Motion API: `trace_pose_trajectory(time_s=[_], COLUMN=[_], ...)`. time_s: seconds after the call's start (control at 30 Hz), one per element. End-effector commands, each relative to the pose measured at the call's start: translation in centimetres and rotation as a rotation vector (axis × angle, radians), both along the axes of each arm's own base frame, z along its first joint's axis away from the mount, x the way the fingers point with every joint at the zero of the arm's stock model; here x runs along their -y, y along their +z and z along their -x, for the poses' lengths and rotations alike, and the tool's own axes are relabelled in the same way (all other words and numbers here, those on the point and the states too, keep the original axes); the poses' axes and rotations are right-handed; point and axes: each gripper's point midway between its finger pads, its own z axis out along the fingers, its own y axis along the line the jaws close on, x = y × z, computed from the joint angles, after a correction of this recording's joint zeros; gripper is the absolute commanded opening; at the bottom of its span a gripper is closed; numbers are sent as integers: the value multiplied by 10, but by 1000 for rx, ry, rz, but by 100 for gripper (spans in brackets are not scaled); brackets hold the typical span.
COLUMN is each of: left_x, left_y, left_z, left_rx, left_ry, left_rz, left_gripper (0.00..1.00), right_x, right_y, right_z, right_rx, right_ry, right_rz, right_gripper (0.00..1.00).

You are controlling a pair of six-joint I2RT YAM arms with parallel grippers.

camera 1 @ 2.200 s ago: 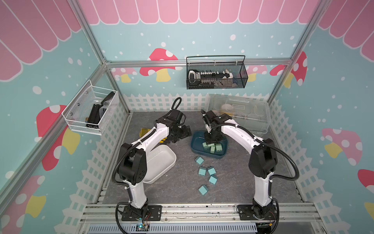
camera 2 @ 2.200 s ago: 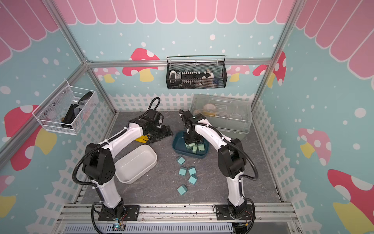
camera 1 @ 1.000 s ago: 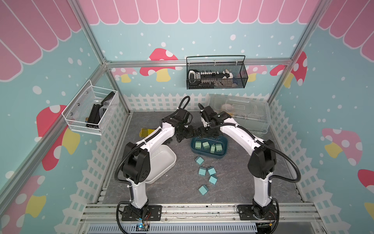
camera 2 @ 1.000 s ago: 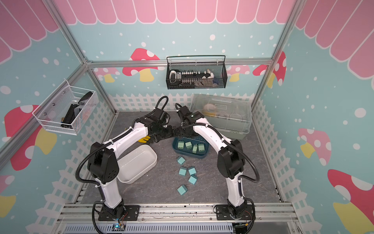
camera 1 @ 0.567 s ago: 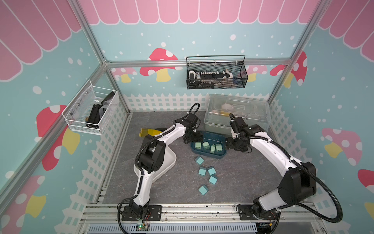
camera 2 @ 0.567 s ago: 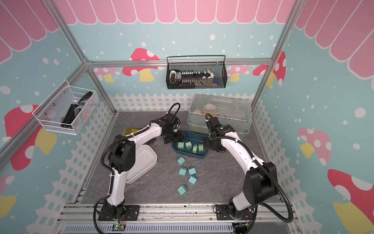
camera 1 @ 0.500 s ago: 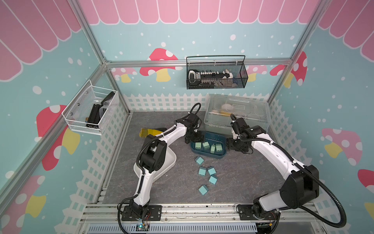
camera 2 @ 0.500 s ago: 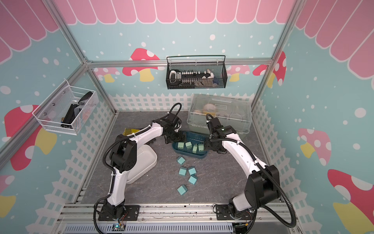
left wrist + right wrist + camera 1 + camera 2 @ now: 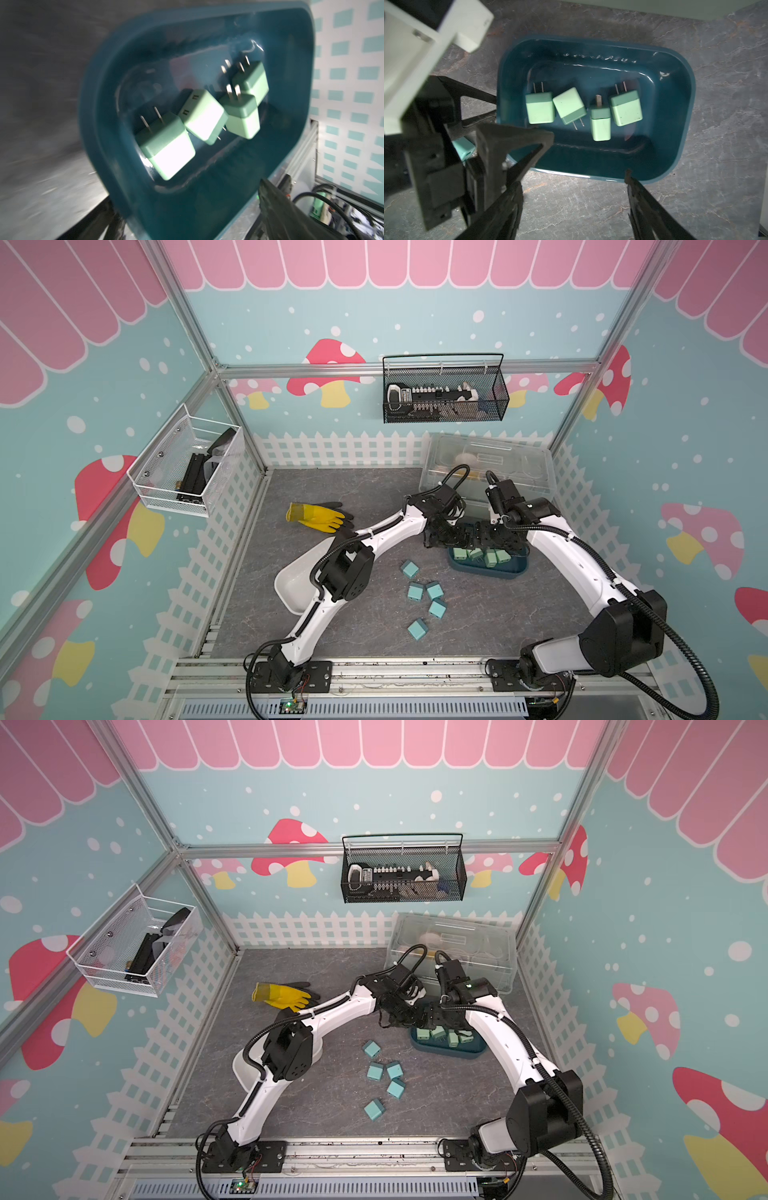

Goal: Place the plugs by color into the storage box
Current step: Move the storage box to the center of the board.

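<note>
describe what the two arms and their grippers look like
Both are glossy white curved links joined by chunky black joints: left arm, right arm. Black corrugated cables loop along them. The left gripper and right gripper are matte black, with open triangular truss fingers.

Teal walls (image 9: 291, 302) with pink scallops and red mushrooms, white picket-fence trim (image 9: 332, 448), grey marbled stone-look bench (image 9: 332, 489).

Four green plugs (image 9: 540, 110) and seemingly five blue plugs (image 9: 415, 592).
</note>
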Motion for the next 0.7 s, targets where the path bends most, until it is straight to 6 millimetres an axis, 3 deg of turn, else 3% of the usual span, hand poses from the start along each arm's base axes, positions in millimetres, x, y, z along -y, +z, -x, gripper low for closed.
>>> trace_pose_trajectory(time_s=[0.0,0.1,0.2,0.27,0.33,0.43,0.53,0.67], left_x=[-5,-57,-126,-176,-224,-279,-309,-327], left_y=[24,45,74,87,94,87,70,44], left_z=[-11,-42,-72,-81,-77,-61,-39,-15], left_rx=[0,26,78,84,79,48,-23,-58], left_ry=[43,173,326,427,491,537,571,557], left_rz=[32,-4,-34,-83,-149,-240,-258,-327], left_gripper=[92,92,93,93,93,93,93,93], right_x=[8,3,-10,-18,-28,-49,-72,-95], right_y=[15,17,17,16,17,16,13,3], right_z=[0,-3,-9,-13,-19,-25,-29,-30], right_rx=[19,22,28,30,40,39,28,-5], right_ry=[24,36,59,79,112,194,271,295], right_rz=[34,14,-45,-77,-93,-85,-81,-136], right_gripper=[77,77,76,76,75,75,75,75])
